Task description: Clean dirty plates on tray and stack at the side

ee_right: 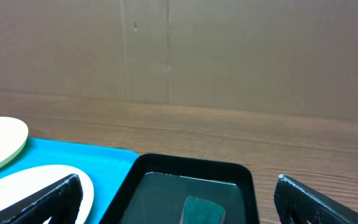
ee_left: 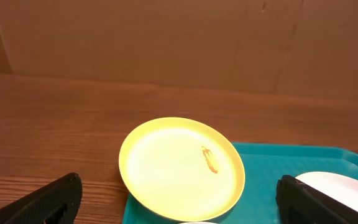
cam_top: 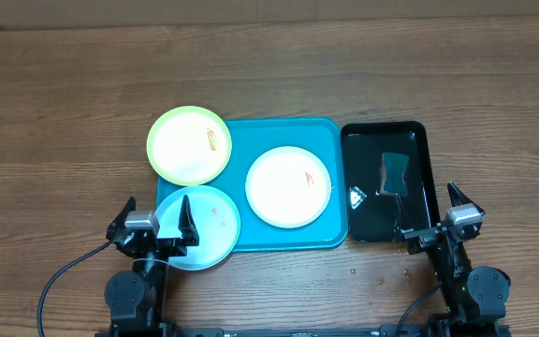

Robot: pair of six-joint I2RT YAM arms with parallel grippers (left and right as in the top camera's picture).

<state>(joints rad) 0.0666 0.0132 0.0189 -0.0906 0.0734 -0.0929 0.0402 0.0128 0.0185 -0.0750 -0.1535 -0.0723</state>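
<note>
The turquoise tray (cam_top: 251, 131) lies mid-table. A white plate (cam_top: 288, 186) with a small red smear sits inside it. A lime green plate (cam_top: 189, 144) with an orange smear overhangs the tray's back left corner; it also shows in the left wrist view (ee_left: 181, 169). A light blue plate (cam_top: 209, 223) with a faint smear overhangs the front left corner. My left gripper (cam_top: 155, 221) is open and empty over the blue plate's left edge. My right gripper (cam_top: 435, 214) is open and empty at the front right of the black tray.
A glossy black tray (cam_top: 419, 136) lies right of the turquoise tray and holds a green sponge (cam_top: 396, 172), also seen in the right wrist view (ee_right: 204, 210). Small crumbs (cam_top: 382, 275) lie on the wood near the front. A brown wall stands behind the table.
</note>
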